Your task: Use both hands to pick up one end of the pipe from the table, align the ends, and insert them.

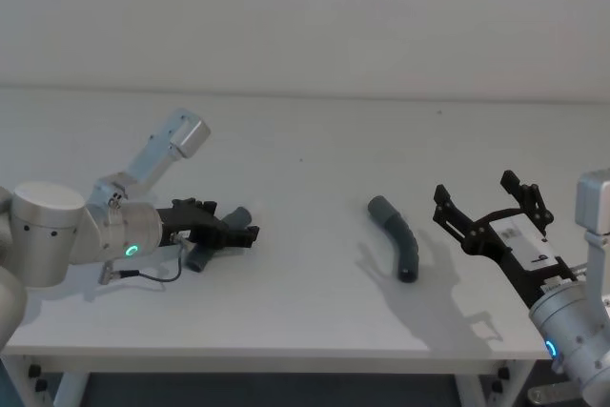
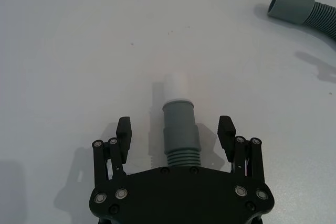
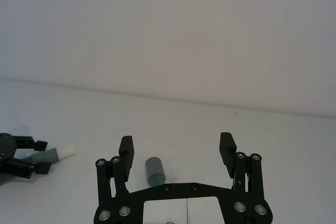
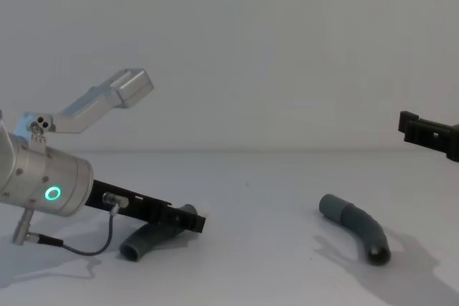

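the ribbed pipe (image 1: 398, 243) is dark grey with a whitish tip (image 2: 176, 85), table (image 1: 315, 188) plain white, left gripper (image 2: 175, 125) and right gripper (image 3: 176, 142) black.

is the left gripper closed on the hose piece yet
No, the left gripper stands open, fingers clear of the hose cuff between them.

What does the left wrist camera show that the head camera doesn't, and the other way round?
Left wrist view: the grey cuff of the hose piece lying inside the open left gripper, gaps either side. Head view: the open right gripper hovering beside the second hose piece. Both: the two hose pieces on the white table.
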